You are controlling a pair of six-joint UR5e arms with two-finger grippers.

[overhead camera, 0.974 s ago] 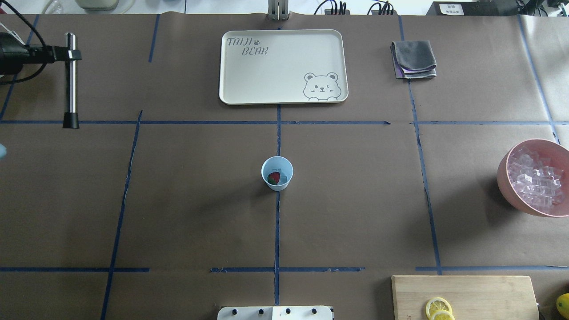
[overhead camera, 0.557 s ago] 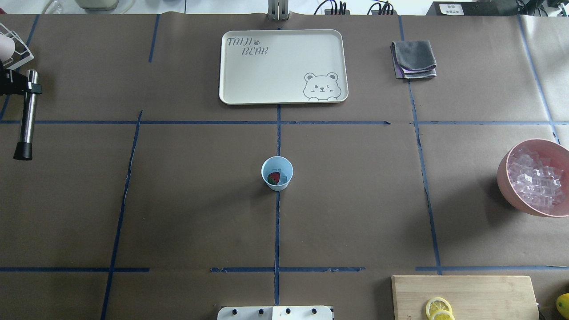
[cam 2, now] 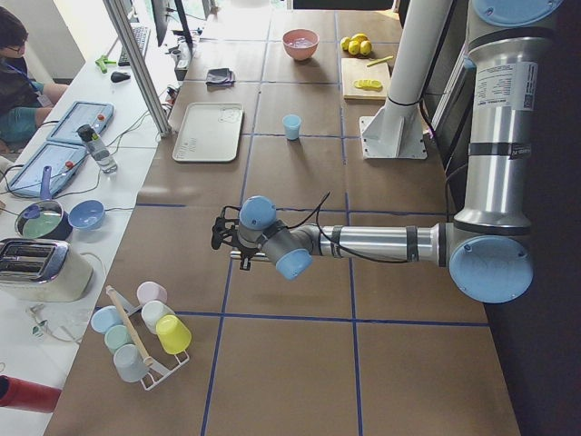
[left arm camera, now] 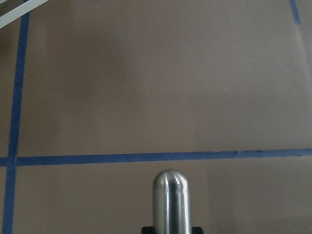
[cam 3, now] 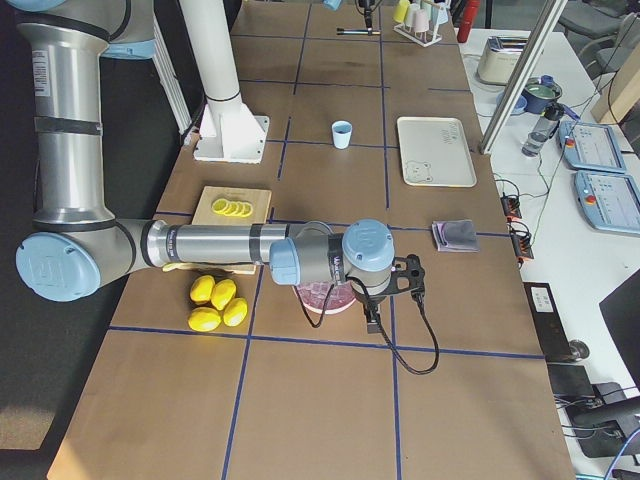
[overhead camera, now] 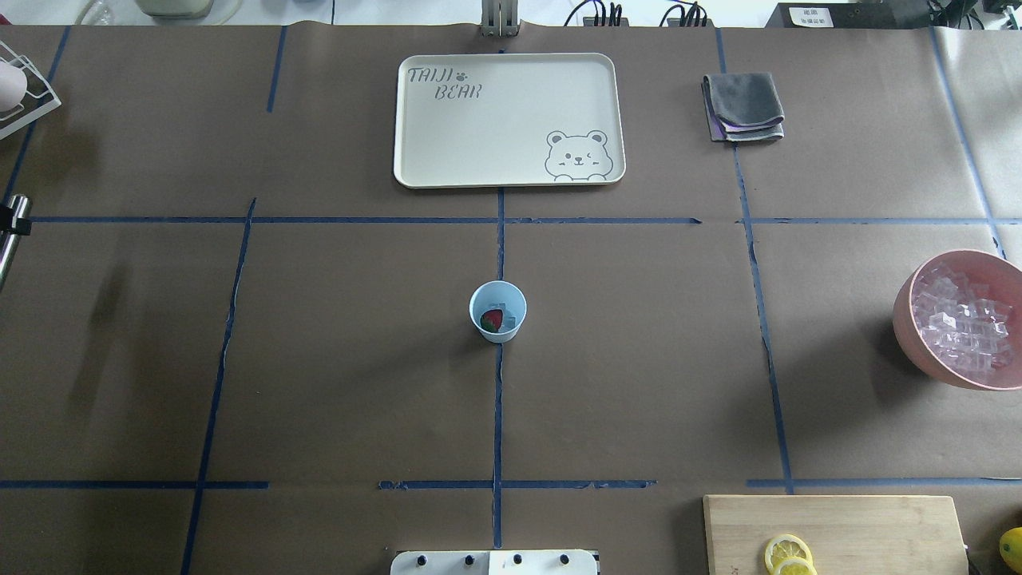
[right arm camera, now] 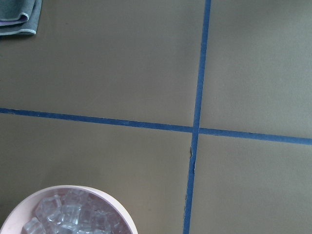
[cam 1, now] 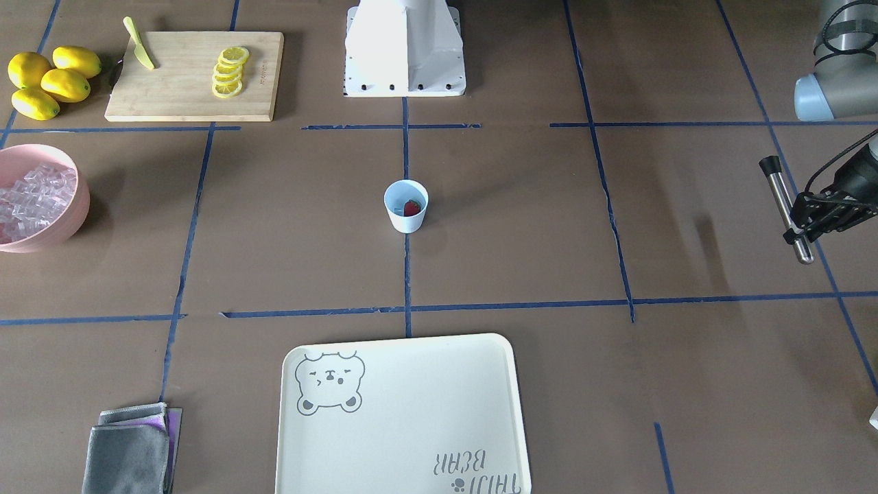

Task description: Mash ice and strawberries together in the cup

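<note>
Two arms are working at a brown, tape-gridded table [overhead camera: 639,359]. The left gripper [cam 1: 796,226] is clamping a steel muddler [cam 1: 782,199] near its rounded end, with its jaws drawn narrowly onto the shaft. The rod is hanging tilted, black cap toward the robot's base, at the table's left side and well apart from the cup [overhead camera: 497,311]. The cup is standing upright at the table's centre, on the middle tape line. It is holding one red strawberry [overhead camera: 490,321], with pale ice [overhead camera: 506,311] lying beside the berry. The right gripper [cam 3: 370,302] is hanging near the pink bowl [overhead camera: 906,319], which is carrying heaped cubes [overhead camera: 962,319]. Only a side view is showing this gripper, so the width of its jaws cannot be told. A bear-printed tray [overhead camera: 511,120] and a folded grey cloth [overhead camera: 742,104] are lying beyond the cup. Lemon slices [overhead camera: 788,555] are resting on a cutting board [overhead camera: 838,519].
</note>
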